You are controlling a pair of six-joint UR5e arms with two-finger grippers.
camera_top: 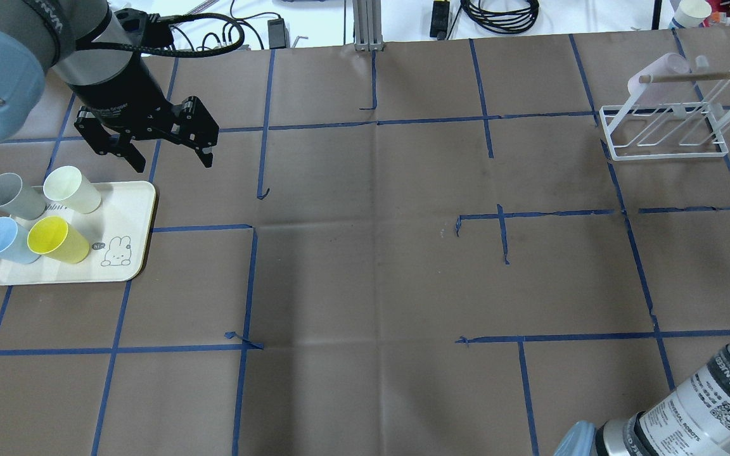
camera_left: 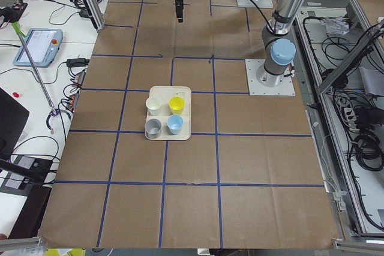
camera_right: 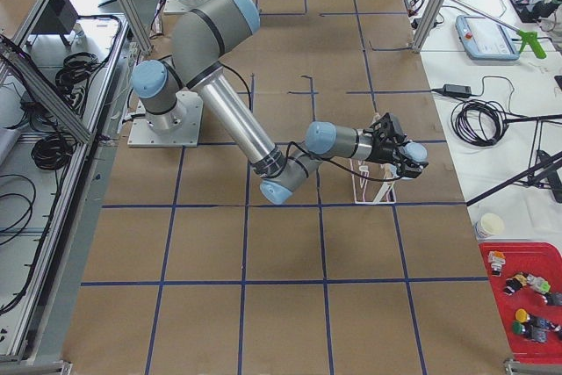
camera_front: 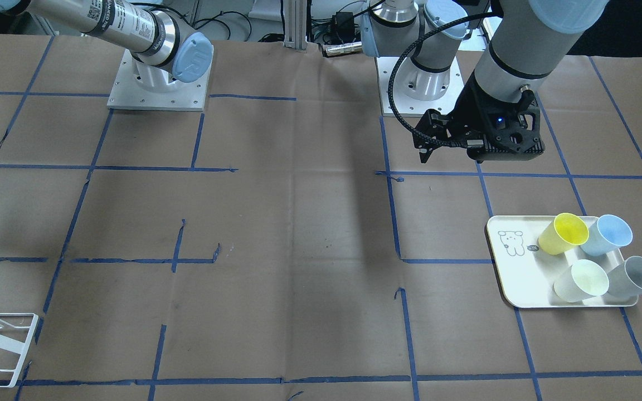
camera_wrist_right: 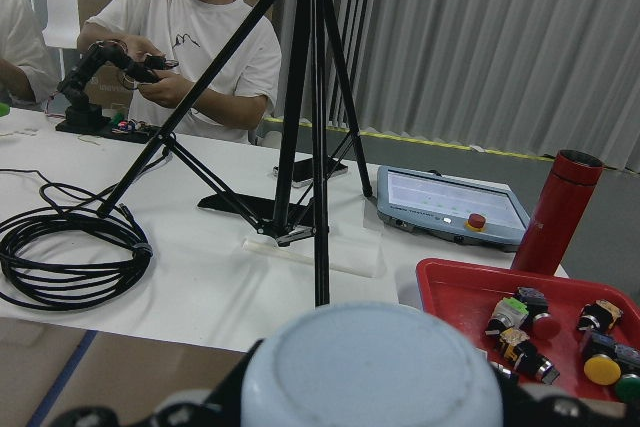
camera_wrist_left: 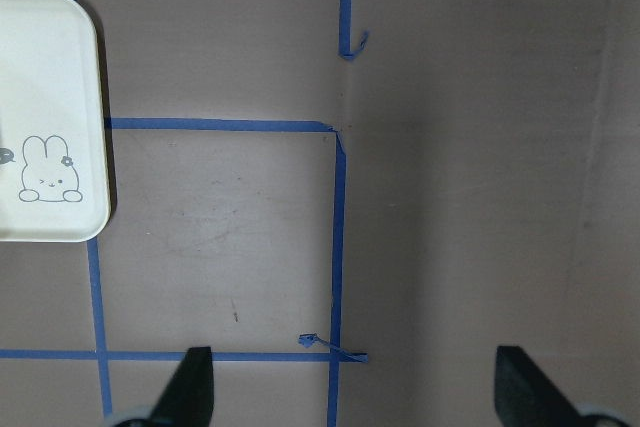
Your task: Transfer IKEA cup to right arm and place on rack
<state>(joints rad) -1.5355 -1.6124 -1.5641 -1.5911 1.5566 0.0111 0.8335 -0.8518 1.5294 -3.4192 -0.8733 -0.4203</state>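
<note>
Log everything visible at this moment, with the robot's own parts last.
tray: one, cream with a rabbit drawing, on the robot's left side of the table.
yellow cup, blue cup, grey cup, pale green cup: one each, open end up on the tray.
rack: one, white wire, far right of the table.
pink cup: one, pale pink, on the rack.
held cup: one, pale blue, in the right gripper.
table: one, brown paper with a blue tape grid.
red bin: one, holds push buttons, off the table.
left gripper: black, fingers open and empty, beside the tray.
right gripper: black, fingers closed on the held cup, at the rack.
</note>
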